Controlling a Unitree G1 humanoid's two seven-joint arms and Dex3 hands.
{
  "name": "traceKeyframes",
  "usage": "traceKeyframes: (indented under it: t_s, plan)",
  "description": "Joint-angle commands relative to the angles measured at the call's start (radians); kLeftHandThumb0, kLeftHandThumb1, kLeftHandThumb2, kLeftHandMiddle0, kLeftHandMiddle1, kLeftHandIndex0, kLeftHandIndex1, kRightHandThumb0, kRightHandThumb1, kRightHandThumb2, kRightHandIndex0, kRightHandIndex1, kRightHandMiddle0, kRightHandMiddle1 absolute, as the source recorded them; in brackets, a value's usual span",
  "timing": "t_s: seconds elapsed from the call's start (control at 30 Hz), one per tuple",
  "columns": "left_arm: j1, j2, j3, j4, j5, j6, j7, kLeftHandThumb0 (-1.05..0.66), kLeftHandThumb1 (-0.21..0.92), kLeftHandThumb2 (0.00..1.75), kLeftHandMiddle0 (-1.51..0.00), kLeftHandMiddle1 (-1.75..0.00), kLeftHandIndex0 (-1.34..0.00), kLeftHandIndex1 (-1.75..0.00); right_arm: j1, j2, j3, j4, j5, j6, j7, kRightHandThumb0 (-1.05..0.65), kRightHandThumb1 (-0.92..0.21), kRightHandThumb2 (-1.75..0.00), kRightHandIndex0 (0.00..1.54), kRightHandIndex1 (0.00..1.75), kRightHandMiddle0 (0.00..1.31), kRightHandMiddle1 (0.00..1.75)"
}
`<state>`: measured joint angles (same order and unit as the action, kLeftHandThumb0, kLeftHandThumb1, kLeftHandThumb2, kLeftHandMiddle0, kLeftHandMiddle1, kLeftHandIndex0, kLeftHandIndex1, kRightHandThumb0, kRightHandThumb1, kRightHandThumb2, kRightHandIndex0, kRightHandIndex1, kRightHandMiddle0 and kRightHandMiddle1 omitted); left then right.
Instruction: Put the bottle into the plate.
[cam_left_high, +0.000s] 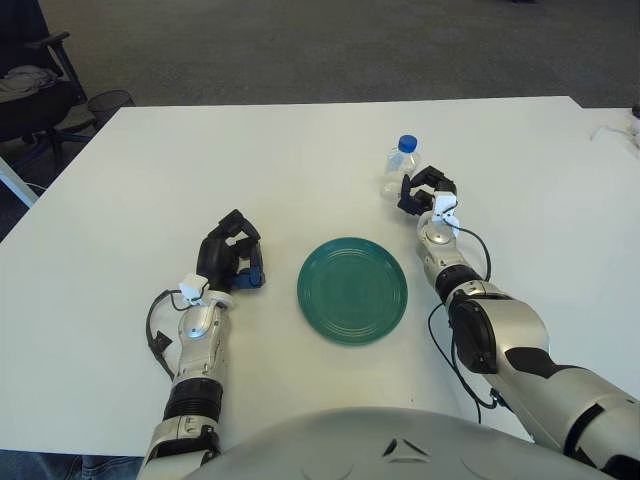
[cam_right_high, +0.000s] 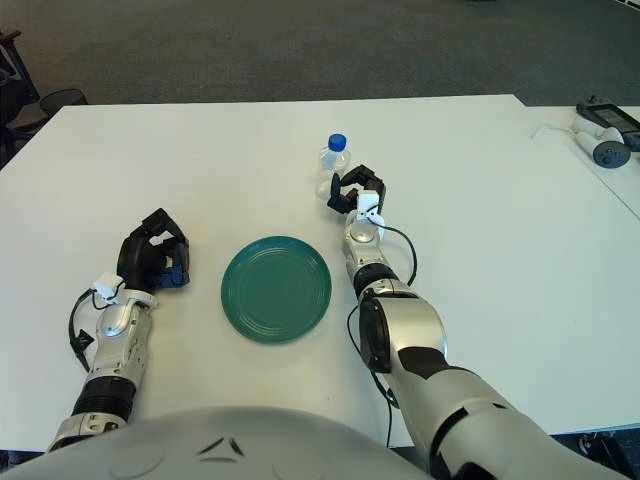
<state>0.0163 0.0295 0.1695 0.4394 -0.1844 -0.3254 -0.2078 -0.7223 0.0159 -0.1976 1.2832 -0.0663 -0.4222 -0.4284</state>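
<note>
A clear plastic bottle (cam_left_high: 400, 164) with a blue cap stands upright on the white table, beyond the plate and to its right. The green plate (cam_left_high: 352, 290) lies flat between my two arms, with nothing in it. My right hand (cam_left_high: 424, 189) is just to the right of the bottle's lower part, fingers curled shut, with the bottle beside them and not between them. I cannot tell whether a fingertip touches it. My left hand (cam_left_high: 234, 258) shows left of the plate, fingers relaxed and holding nothing.
The white table (cam_left_high: 160, 180) runs wide on both sides. A white device with a cable (cam_right_high: 600, 135) lies at the far right edge. An office chair (cam_left_high: 30, 85) and a wire bin (cam_left_high: 108, 101) stand off the table's far left corner.
</note>
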Motion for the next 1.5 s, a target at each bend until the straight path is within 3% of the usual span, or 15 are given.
traceKeyframes:
  t_s: [0.0,0.07,0.2,0.27,0.3,0.37,0.43,0.5,0.53,0.57,0.7,0.9,1.2,1.47]
  plan:
    - [0.048,-0.010,0.007,0.061,-0.016,0.013,-0.010,-0.61,0.05,1.65,-1.36,-1.75,-0.84,-1.75,0.061,0.015,-0.005,0.035,0.009,0.042,-0.010,-0.13,-0.34,-1.25,1.14,1.75,0.92,1.75]
    - [0.047,-0.009,0.006,0.063,-0.014,0.012,-0.012,-0.61,0.05,1.65,-1.36,-1.75,-0.85,-1.75,0.070,0.016,0.000,0.036,0.001,0.036,-0.027,-0.15,-0.35,-1.22,1.12,1.75,0.90,1.75]
    - [0.048,-0.008,0.005,0.063,-0.010,0.010,-0.015,-0.61,0.05,1.65,-1.36,-1.75,-0.85,-1.75,0.081,0.017,0.016,0.039,-0.015,0.028,-0.042,-0.35,-0.46,-0.91,1.03,1.75,0.61,1.75]
    - [0.049,-0.008,0.005,0.063,-0.011,0.010,-0.017,-0.61,0.05,1.65,-1.36,-1.75,-0.85,-1.75,0.082,0.015,0.028,0.041,-0.025,0.043,-0.038,-0.44,-0.52,-0.77,0.81,1.75,0.41,1.75]
    - [0.049,-0.008,0.006,0.062,-0.011,0.011,-0.017,-0.61,0.05,1.65,-1.36,-1.75,-0.85,-1.75,0.082,0.014,0.032,0.042,-0.029,0.053,-0.036,-0.54,-0.57,-0.68,0.53,1.75,0.27,1.75]
    - [0.049,-0.008,0.006,0.061,-0.010,0.012,-0.016,-0.61,0.05,1.65,-1.36,-1.75,-0.85,-1.75,0.082,0.013,0.042,0.045,-0.037,0.075,-0.033,-0.63,-0.60,-0.59,0.27,1.71,0.14,1.75]
    - [0.049,-0.008,0.006,0.062,-0.008,0.009,-0.013,-0.61,0.05,1.65,-1.36,-1.75,-0.85,-1.75,0.085,0.016,0.055,0.045,-0.047,0.090,-0.036,-0.70,-0.62,-0.53,0.14,1.62,0.07,1.70]
    - [0.048,-0.007,0.005,0.064,-0.006,0.005,-0.014,-0.61,0.04,1.66,-1.36,-1.75,-0.85,-1.75,0.090,0.017,0.076,0.042,-0.064,0.100,-0.040,-0.81,-0.68,-0.43,0.06,1.37,0.03,1.52]
    - [0.047,-0.006,0.005,0.066,-0.005,0.003,-0.015,-0.61,0.04,1.66,-1.36,-1.75,-0.85,-1.75,0.091,0.014,0.089,0.041,-0.075,0.106,-0.038,-0.83,-0.70,-0.39,0.05,1.32,0.02,1.47]
    - [0.047,-0.005,0.005,0.067,-0.005,0.003,-0.016,-0.61,0.04,1.66,-1.36,-1.75,-0.85,-1.75,0.093,0.012,0.098,0.041,-0.083,0.110,-0.037,-0.88,-0.75,-0.33,0.03,1.17,0.01,1.30]
    - [0.044,-0.003,0.005,0.070,-0.006,0.005,-0.018,-0.61,0.04,1.66,-1.36,-1.75,-0.85,-1.75,0.110,0.005,0.137,0.032,-0.115,0.107,-0.033,-0.99,-0.86,-0.19,0.01,0.78,0.00,0.88]
    - [0.040,-0.001,0.006,0.074,-0.006,0.004,-0.018,-0.61,0.05,1.65,-1.34,-1.75,-0.85,-1.75,0.124,-0.005,0.191,0.022,-0.157,0.105,-0.018,-1.04,-0.91,-0.16,0.00,0.46,0.00,0.55]
    - [0.038,-0.002,0.009,0.073,-0.007,0.016,-0.012,-0.60,0.06,1.64,-1.34,-1.75,-0.84,-1.75,0.134,-0.007,0.243,0.009,-0.193,0.103,-0.018,-1.05,-0.92,-0.23,0.00,0.28,0.00,0.33]
    - [0.037,-0.003,0.011,0.071,-0.007,0.020,-0.007,-0.61,0.05,1.65,-1.33,-1.75,-0.84,-1.75,0.133,-0.003,0.264,0.005,-0.198,0.113,-0.009,-1.05,-0.92,-0.27,0.01,0.23,0.00,0.36]
